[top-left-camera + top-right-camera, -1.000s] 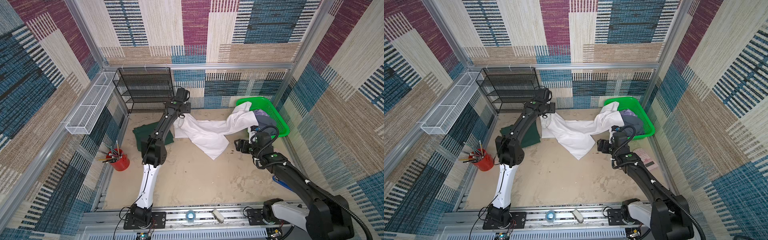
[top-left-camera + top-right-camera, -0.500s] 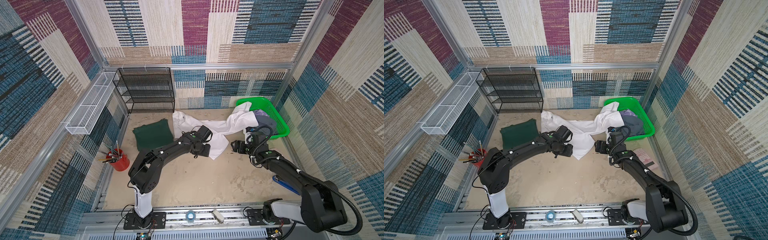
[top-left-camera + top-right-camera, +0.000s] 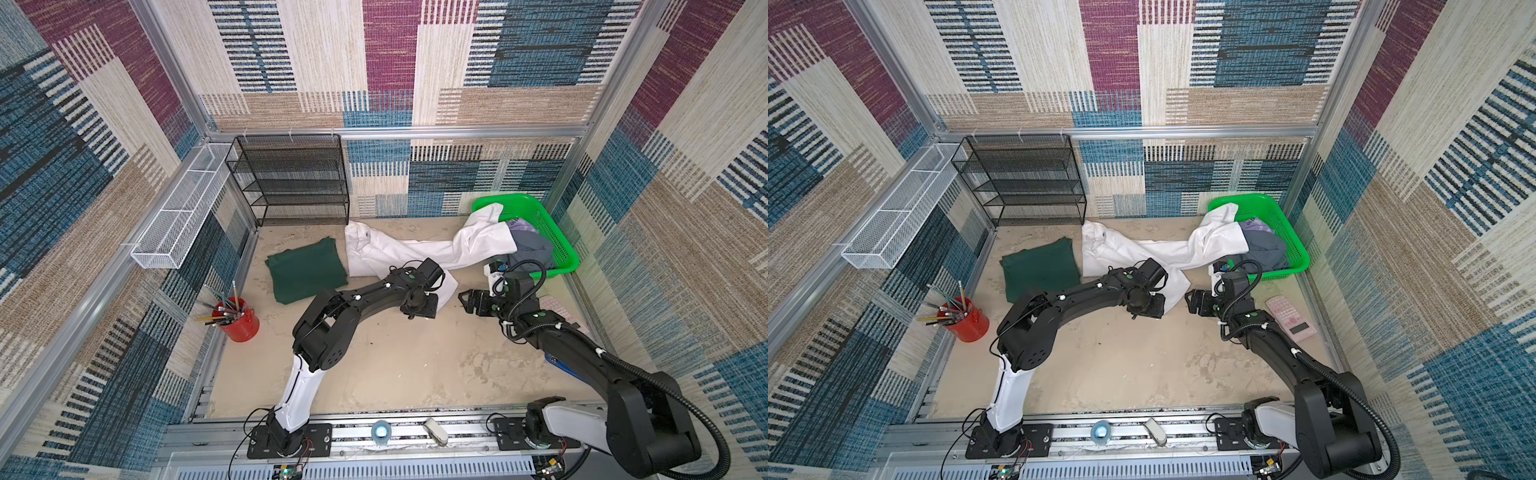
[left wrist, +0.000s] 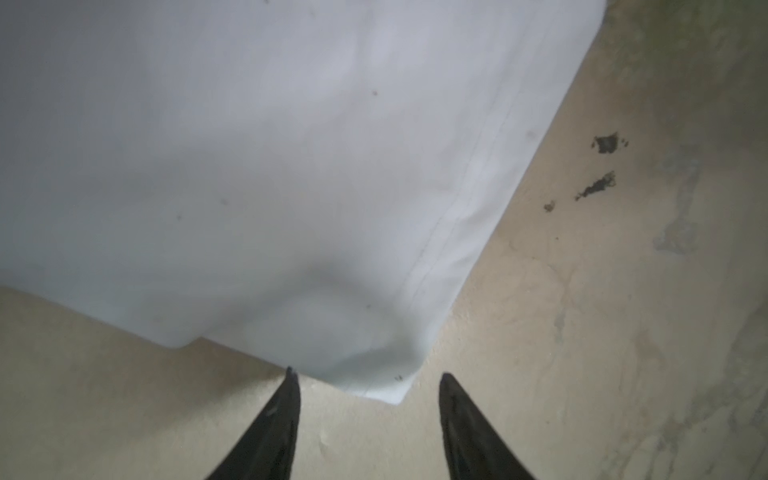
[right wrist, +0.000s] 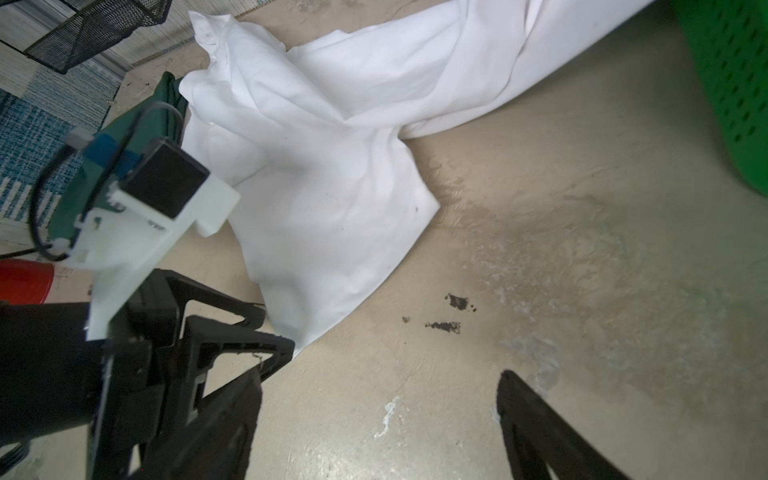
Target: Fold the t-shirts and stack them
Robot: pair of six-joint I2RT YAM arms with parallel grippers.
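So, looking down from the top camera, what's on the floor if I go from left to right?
Red pencil cup → dark green t-shirt → white t-shirt, its right end draped into the green basket, which also holds a grey t-shirt.

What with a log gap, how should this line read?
left gripper open at white shirt corner | right gripper open, empty | green shirt folded

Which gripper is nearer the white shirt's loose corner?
Left. The left gripper is at the corner of the white shirt; the right gripper hangs beside it, clear of the cloth.
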